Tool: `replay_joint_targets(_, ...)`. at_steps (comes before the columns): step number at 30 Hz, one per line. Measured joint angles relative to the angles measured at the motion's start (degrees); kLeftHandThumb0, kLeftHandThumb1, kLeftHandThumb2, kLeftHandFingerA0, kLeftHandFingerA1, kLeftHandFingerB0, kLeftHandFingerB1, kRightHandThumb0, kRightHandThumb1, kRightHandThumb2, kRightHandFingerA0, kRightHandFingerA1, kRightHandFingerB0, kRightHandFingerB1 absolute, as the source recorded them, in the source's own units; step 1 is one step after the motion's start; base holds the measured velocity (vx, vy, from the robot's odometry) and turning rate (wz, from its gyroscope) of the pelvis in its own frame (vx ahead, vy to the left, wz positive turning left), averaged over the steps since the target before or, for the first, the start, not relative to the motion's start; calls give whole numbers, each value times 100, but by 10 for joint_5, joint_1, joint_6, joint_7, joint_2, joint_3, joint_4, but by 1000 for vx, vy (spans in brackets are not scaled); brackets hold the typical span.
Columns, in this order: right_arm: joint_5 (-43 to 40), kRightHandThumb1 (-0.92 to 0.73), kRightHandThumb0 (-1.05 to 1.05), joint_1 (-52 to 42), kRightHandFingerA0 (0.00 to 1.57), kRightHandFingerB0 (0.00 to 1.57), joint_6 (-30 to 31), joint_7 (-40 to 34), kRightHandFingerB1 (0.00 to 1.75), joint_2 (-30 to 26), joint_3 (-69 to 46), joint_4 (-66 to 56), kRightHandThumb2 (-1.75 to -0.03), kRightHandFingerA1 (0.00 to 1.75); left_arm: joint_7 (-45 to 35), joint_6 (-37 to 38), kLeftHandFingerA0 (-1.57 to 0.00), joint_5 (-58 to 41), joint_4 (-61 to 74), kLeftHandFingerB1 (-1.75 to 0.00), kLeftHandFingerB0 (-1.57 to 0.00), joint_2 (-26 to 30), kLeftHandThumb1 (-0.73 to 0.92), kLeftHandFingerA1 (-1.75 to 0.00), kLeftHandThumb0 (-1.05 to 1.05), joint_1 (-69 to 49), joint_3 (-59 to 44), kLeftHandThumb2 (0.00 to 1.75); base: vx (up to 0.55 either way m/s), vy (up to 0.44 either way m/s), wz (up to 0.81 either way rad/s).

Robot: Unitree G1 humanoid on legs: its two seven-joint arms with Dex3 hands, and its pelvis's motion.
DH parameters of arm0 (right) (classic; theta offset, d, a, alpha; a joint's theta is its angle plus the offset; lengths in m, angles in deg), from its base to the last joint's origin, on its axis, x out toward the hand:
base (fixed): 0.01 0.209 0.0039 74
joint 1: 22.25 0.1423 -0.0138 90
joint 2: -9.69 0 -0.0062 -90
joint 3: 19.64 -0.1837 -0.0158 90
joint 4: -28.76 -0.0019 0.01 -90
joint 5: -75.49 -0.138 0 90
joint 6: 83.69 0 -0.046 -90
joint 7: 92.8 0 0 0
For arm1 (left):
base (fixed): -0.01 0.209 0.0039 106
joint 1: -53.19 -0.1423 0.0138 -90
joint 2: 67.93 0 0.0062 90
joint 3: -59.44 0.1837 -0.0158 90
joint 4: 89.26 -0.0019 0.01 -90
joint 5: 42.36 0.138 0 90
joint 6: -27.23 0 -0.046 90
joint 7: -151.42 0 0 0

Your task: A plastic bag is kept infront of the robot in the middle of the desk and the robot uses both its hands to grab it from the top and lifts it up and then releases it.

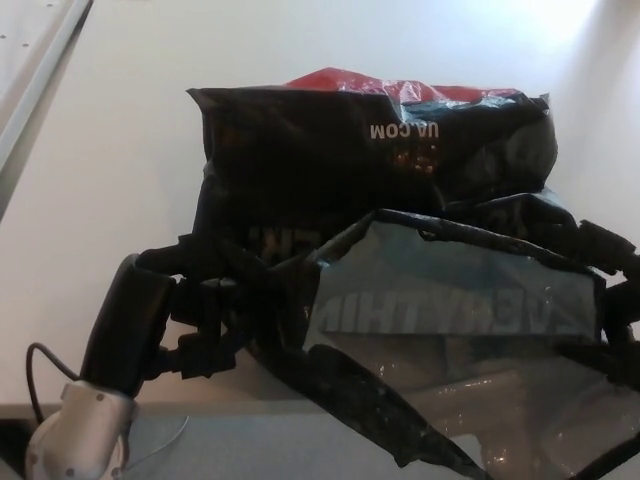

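A black plastic bag (380,160) with white lettering and a red patch at its far top sits on the white desk (120,170) in front of me. Its near rim is pulled up and open, showing a grey translucent inside (450,310). My left hand (205,325) is at the lower left, fingers closed on the bag's left rim. My right hand (610,275) shows only partly at the right edge, its fingers wrapped over the bag's right rim. The rim runs taut between the two hands.
The desk's front edge (200,405) runs just below my left hand, with my left forearm (85,430) and a thin cable beside it. A pale panel with a raised rail (35,60) lies at the far left.
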Motion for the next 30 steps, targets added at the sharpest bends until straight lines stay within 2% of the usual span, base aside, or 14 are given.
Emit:
replay_joint_targets(2, 6, -61, 5, 18, 97, 84, -12, -17, 69, 11, 0, 27, -55, 163, 0, 0, -94, 0, -1, -99, -93, 0, 60, -158, -43, 1, 0, 63, 0, 0, 0)
replay_joint_targets(3, 10, -63, 25, 25, 101, 94, -16, -26, 82, 15, 1, 39, -64, 113, 0, 0, -102, 0, -1, -99, -94, 0, 49, -141, -53, 1, 0, 75, 0, 0, 0)
replay_joint_targets(4, 12, -58, 37, 33, 106, 101, -22, -35, 88, 21, 0, 52, -84, 100, 1, 0, -94, 0, 0, -101, -93, 0, 59, -157, -42, 0, 0, 62, 0, 0, 0)
replay_joint_targets(8, 21, -60, 2, 57, 119, 115, -33, -69, 107, 48, 1, 91, -58, 124, 1, 0, -94, -1, 4, -98, -94, -1, 60, -157, -42, -4, -1, 62, 0, 0, 0)
replay_joint_targets(10, 31, -41, 0, 63, 125, 113, -35, -80, 107, 48, 7, 96, -89, 118, 1, 0, -93, -2, 4, -94, -94, -1, 60, -156, -41, -6, -2, 62, 0, 0, 0)
replay_joint_targets(12, 45, -41, -2, 65, 126, 114, -34, -91, 108, 48, 17, 93, -89, 120, 1, 0, -101, -3, 3, -94, -94, -1, 50, -141, -50, -6, -3, 74, 0, 0, 0)
replay_joint_targets(13, 52, -58, -7, 65, 120, 113, -34, -97, 104, 48, 23, 92, -58, 129, 1, 0, -100, -3, 3, -93, -93, -1, 50, -143, -49, -6, -4, 73, 0, 0, 0)
replay_joint_targets(14, 58, -41, -3, 65, 125, 111, -34, -100, 107, 48, 28, 92, -89, 119, 1, 0, -94, -3, 3, -97, -93, -1, 60, -157, -41, -6, -4, 63, 0, 0, 0)
replay_joint_targets(17, 76, -43, -5, 65, 125, 111, -35, -113, 108, 48, 41, 83, -90, 120, -1, 0, -102, -8, 1, -93, -94, -1, 50, -140, -49, -6, -5, 76, 0, 0, 0)
replay_joint_targets(19, 84, -42, -6, 62, 125, 111, -36, -120, 108, 48, 47, 73, -90, 121, -1, 0, -102, -11, 0, -93, -94, -1, 50, -140, -49, -6, -5, 76, 0, 0, 0)
replay_joint_targets(20, 85, -62, -10, 61, 116, 108, -37, -122, 109, 48, 48, 71, -58, 132, -1, 0, -100, -12, 0, -94, -94, -1, 50, -141, -49, -6, -5, 74, 0, 0, 0)
replay_joint_targets(28, 70, -62, 11, 60, 115, 105, -36, -124, 115, 67, 32, 10, -66, 134, -3, 0, -86, -18, 19, -106, -87, 0, 62, -161, -36, 13, -6, 63, 0, 0, 0)
replay_joint_targets(29, 65, -60, -11, 66, 121, 110, -37, -124, 119, 73, 27, 4, -59, 137, -4, -1, -92, -19, 27, -105, -92, 2, 56, -160, -32, 21, -6, 60, 0, 0, 0)
replay_joint_targets(30, 59, -41, -11, 77, 130, 115, -37, -124, 113, 79, 21, -2, -89, 126, -5, -1, -94, -20, 36, -108, -93, 3, 56, -159, -33, 33, -7, 60, 0, 0, 0)
